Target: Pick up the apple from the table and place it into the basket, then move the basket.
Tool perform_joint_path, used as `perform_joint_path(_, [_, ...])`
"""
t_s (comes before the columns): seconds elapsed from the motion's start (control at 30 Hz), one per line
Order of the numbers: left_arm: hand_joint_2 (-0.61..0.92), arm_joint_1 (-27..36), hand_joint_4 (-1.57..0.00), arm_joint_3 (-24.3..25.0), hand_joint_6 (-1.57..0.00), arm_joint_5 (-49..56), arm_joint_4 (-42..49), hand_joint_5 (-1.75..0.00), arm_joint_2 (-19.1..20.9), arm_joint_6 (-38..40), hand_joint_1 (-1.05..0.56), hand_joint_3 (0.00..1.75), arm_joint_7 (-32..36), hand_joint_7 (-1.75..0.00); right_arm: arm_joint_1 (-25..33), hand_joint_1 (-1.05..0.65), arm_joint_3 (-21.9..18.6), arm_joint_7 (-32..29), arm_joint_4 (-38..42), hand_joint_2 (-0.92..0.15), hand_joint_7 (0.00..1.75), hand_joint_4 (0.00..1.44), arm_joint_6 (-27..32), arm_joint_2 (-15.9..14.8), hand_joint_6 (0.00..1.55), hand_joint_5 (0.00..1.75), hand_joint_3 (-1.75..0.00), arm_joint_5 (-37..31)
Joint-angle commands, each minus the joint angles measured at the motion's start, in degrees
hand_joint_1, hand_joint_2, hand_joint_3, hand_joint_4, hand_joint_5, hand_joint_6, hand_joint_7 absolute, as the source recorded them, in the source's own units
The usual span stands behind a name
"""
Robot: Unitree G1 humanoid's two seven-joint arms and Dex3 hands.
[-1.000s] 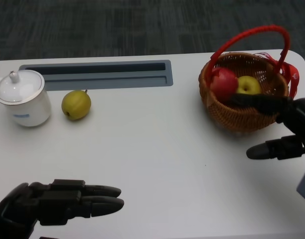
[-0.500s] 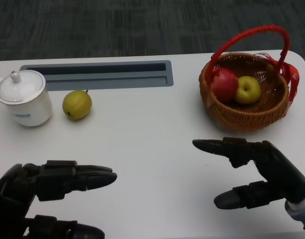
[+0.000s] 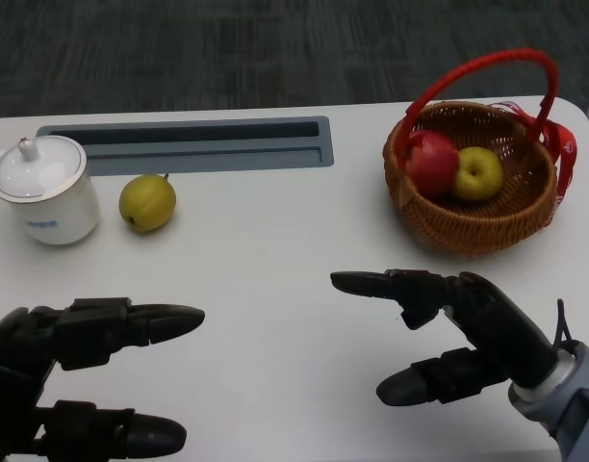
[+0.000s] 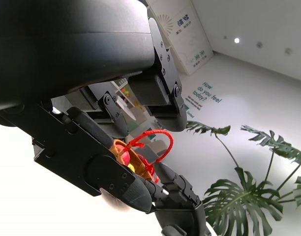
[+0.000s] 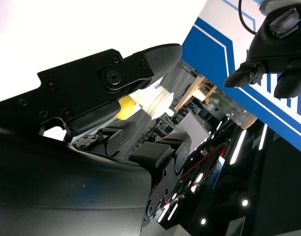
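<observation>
Now apple [image 3: 431,162] sits in basket [image 3: 473,229] (hands empty).

Even, soft overhead light fills the head view; the white table [image 3: 275,260] shows only faint shadows under the basket [image 3: 473,226] and no glare. Both wrist views are harsher: the tabletop blows out to pure white, the close black fingers [image 4: 116,177] blur, and ceiling spots [image 4: 236,40] glow.

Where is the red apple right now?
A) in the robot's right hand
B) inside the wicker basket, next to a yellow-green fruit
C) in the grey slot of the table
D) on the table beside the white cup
B: the red apple lies inside the wicker basket, touching a yellow-green fruit; both hands are empty.
</observation>
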Motion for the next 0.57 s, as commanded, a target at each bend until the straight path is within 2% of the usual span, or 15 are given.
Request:
perform_joint_path(0.03, [0.66,-1.0,-0.96,0.9,-0.87,-0.5,1.1,-0.01,0.4,-0.9,-0.5,0.0,0.5,-0.01,0.0,-0.6,-1.4,1.9,-0.5,-0.83,0.01,0.67,1.0,1.0,0.59,0.01,0.0,1.1])
perform_joint_path(0.57, [0.64,-2.5,-0.97,1.3,-0.9,0.8,1.3,0.0,-0.3,-0.8,-0.39,0.0,0.9,-0.01,1.0,-0.44,-4.6,12.5,-3.2,-0.78,0.02,0.73,4.1,3.1,0.68,0.01,0.0,7.0])
